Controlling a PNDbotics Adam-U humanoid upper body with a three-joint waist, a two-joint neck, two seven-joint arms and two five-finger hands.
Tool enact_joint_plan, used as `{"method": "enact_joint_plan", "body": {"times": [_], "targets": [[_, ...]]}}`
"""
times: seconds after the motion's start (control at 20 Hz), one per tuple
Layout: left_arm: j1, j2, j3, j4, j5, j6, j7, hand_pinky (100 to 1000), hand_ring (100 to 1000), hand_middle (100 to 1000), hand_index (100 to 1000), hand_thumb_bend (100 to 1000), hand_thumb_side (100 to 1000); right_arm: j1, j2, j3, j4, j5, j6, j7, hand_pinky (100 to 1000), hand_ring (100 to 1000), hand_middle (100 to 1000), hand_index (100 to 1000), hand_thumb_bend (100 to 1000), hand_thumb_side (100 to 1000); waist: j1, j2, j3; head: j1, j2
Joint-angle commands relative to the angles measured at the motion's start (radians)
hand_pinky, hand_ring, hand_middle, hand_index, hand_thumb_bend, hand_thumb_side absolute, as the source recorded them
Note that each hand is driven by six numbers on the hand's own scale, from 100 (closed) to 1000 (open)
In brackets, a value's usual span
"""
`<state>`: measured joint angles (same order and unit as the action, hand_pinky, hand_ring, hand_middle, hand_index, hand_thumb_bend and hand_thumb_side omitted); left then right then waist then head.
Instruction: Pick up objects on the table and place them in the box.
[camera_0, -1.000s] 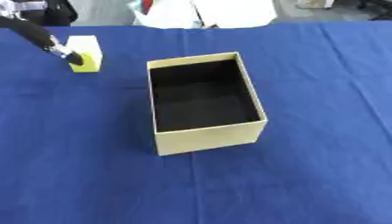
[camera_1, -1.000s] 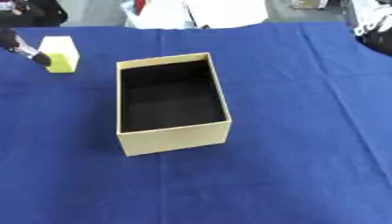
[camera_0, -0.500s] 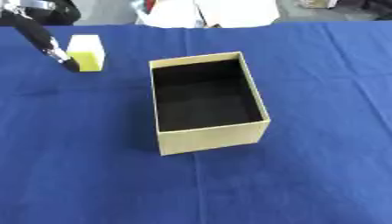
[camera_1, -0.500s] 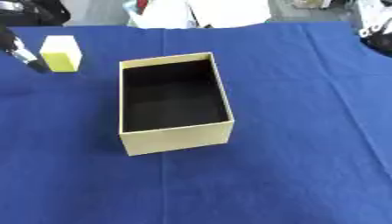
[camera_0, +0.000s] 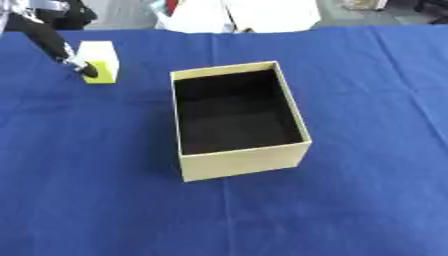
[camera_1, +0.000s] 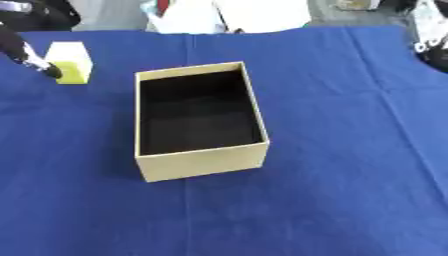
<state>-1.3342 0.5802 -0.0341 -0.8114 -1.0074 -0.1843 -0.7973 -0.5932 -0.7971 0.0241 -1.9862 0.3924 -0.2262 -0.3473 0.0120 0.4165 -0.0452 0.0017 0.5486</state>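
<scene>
At the centre of the blue-covered table (camera_0: 350, 100) you have one box (camera_0: 243, 164), an open-topped cardboard carton with pale tan walls and a dark interior. It sits slightly askew, its long axis running from about nine to three o'clock, and nothing shows inside it.

Out at roughly ten o'clock from the box, well apart from it, stands the only loose object on the cloth: one yellow block (camera_0: 99, 61), paler on top and a stronger yellow-green on the face towards you. It rests upright on the table near the far left corner.

Your left hand (camera_0: 77, 64) comes in from the upper left corner on a dark arm. Only a slender dark finger with a lighter band shows, stretched out straight, its tip touching the block's left side at about nine o'clock on the block. Nothing is curled around the block; the finger lies against it, and the block stands on the cloth.

Your right hand (camera_1: 430, 44) shows only in the right eye view, at the far right edge at about two o'clock from the box, well away from it. You see one dark and pale shape there, cut off by the edge, and you cannot tell how its fingers are set.

Beyond the table's far edge at twelve o'clock lie some white sheets (camera_0: 262, 12).
</scene>
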Motion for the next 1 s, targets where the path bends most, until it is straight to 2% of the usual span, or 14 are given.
{"method": "enact_joint_plan", "body": {"times": [0.05, 0.4, 0.75, 1.0], "targets": [[-0.031, 0.034, 0.016, -0.018, -0.019, 0.005, 0.012, 1000, 999, 927, 1000, 693, 400, -0.019, -0.023, -0.007, -0.014, -0.008, -0.007, 0.0, 806, 821, 807, 772, 240, 529, 0.001, -0.015, -0.006, 0.011, -0.025], [-0.031, 0.045, 0.019, -0.018, -0.025, 0.003, 0.007, 1000, 1000, 925, 990, 650, 381, -0.017, -0.025, -0.012, -0.014, -0.01, -0.009, -0.003, 803, 816, 802, 767, 227, 534, 0.002, 0.013, -0.011, 0.02, -0.039], [-0.032, 0.059, 0.02, -0.023, -0.049, 0.0, 0.0, 1000, 1000, 935, 979, 436, 276, -0.014, -0.028, -0.013, -0.014, -0.012, -0.013, -0.007, 801, 810, 795, 763, 213, 537, -0.001, 0.034, -0.009, 0.022, -0.045], [-0.038, 0.068, 0.027, -0.03, -0.082, -0.003, 0.028, 1000, 1000, 945, 966, 297, 216, -0.013, -0.029, -0.012, -0.014, -0.013, -0.016, -0.005, 800, 808, 794, 761, 206, 539, -0.002, 0.042, -0.01, 0.028, -0.055]]}}
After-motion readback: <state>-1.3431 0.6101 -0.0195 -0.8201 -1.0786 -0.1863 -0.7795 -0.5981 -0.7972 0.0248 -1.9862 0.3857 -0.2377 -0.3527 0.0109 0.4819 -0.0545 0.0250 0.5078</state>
